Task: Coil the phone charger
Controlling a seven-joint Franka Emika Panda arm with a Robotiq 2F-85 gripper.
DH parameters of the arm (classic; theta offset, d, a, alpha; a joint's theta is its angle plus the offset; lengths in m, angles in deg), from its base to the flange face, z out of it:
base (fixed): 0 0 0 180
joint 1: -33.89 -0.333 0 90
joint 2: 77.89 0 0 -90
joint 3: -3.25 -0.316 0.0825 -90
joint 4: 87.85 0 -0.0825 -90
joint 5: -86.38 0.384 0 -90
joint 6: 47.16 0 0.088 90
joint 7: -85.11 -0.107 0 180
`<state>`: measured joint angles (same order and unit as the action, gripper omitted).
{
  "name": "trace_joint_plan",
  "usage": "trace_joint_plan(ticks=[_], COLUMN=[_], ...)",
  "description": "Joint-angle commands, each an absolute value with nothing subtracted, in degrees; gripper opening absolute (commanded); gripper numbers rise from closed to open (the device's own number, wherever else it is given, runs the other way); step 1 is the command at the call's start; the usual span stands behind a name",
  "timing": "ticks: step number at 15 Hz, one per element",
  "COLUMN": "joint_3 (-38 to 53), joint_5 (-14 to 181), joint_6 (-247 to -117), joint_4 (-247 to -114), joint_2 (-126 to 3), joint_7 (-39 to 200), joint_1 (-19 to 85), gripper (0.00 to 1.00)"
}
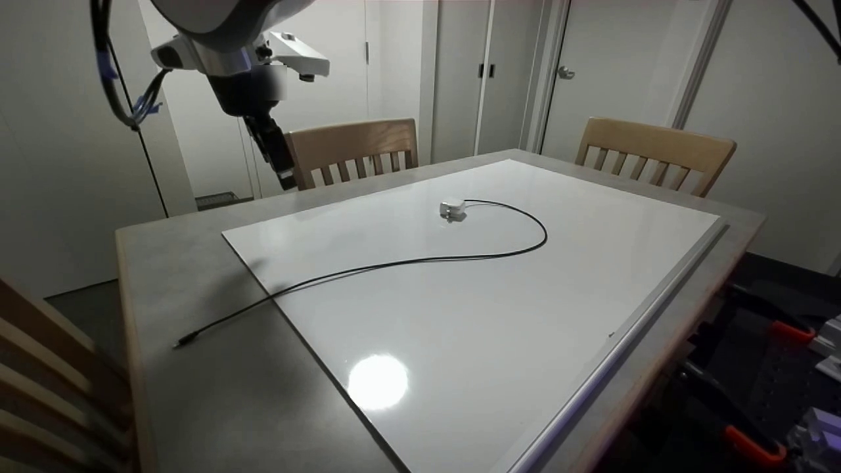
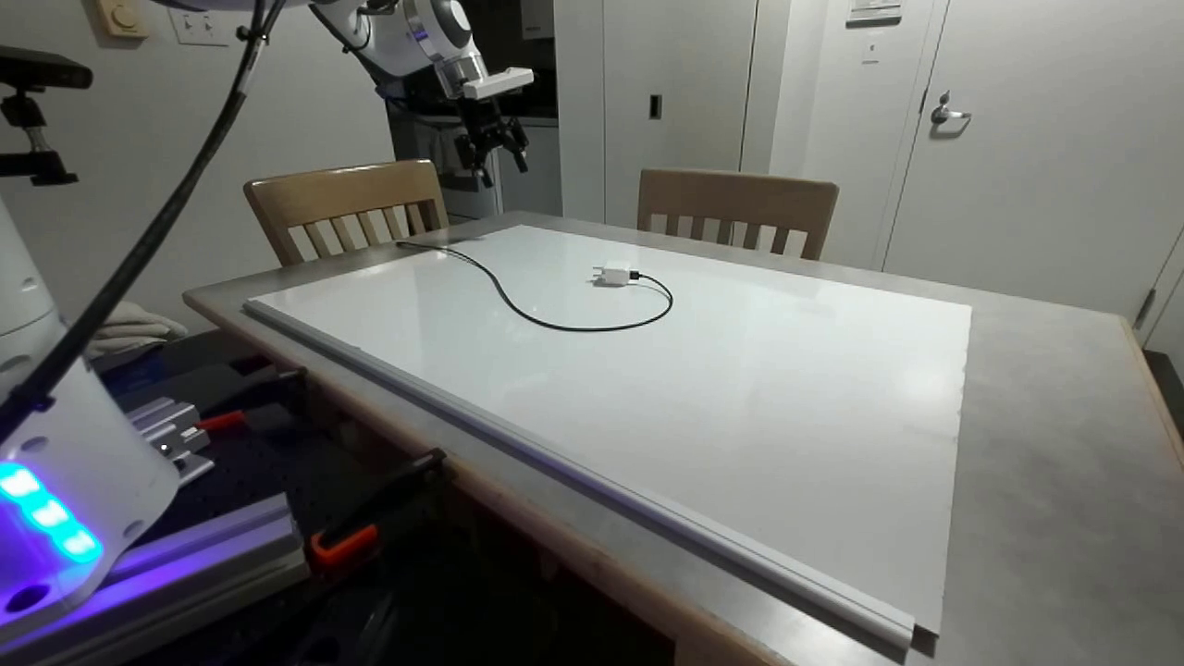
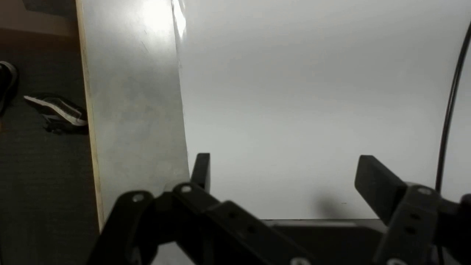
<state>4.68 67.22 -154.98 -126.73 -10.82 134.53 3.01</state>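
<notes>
Where the white arm [image 2: 398,46] ends: black, two-fingered gripper [image 2: 504,174], hanging in the air well above a grey-topped, wood-edged table [image 2: 1064,435].
Grip: released; jointed black fingers [image 3: 379,184] spread wide, a glossy white rectangular board [image 3: 287,92] showing through the gap in the wrist view.
Beside the gripper: blocky white housing [image 1: 301,54].
Black-and-white phone charger [image 1: 545,235]: long, thin black cable [image 3: 449,106] with a boxy white plug [image 2: 615,274] at one end, mostly on the board, well apart from the gripper.
Plug: resting on the board, prongs turned away from the cable.
Cable run: round one broad hook, then a long shallow curve past the board's edge; in the wrist view, down the right side and behind a finger.
Free end: slim black connector [image 1: 188,337] with a pale tip, over the table's grey top; touching or lifted, cannot tell.
Board: flat on the table, silvery rail [image 2: 592,475] along one long side.
Light wooden, slat-backed chairs [image 2: 737,196]: two beyond the table in both exterior views, a further one part-seen at lower left in an exterior view.
Rounded white base [image 2: 92,462]: blue lights [image 2: 48,513] glowing; black clamps [image 2: 346,548] with red-orange handles nearby.
Dark floor [image 3: 36,176]: black shoe [image 3: 57,111] with a white stripe, seen just past the table's edge.
</notes>
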Motion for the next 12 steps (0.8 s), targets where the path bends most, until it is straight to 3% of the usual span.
trace_joint_plan(ticks=[1, 12], joint_3=[4.33, 4.46], joint_5=[67.57, 66.41], joint_6=[-154.57, -156.70], joint_4=[-125.14, -126.59], joint_2=[-9.95, -10.25], joint_7=[132.93, 130.42], joint_1=[1.39, -1.11], gripper=[1.00, 1.00])
